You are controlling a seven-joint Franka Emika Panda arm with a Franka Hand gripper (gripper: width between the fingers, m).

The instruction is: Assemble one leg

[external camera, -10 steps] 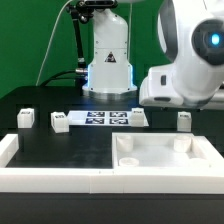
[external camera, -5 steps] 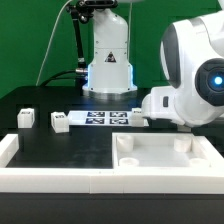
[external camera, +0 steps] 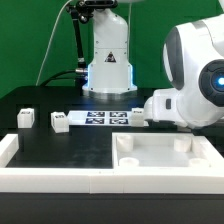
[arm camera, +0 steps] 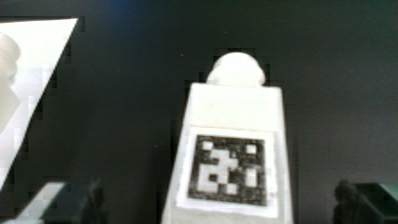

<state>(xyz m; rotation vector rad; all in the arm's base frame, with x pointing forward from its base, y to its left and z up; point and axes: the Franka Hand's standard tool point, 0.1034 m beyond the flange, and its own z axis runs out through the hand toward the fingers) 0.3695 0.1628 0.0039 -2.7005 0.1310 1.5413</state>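
In the wrist view a small white leg with a rounded tip and a black-and-white tag on its face lies on the black table. My gripper is open around it. One dark finger and the other finger stand on either side of the leg, with a gap on each side. In the exterior view the arm's white body hides this leg and the gripper. Two more small white legs lie at the exterior view's left.
The large white recessed slab with corner holes lies in front at the exterior view's right; the marker board's edge, with another leg on it, shows in the wrist view. The marker board lies at the back. A white rim borders the table's front.
The arm has moved down, covering the small leg that lay behind the slab. In the last half second it barely shifted.
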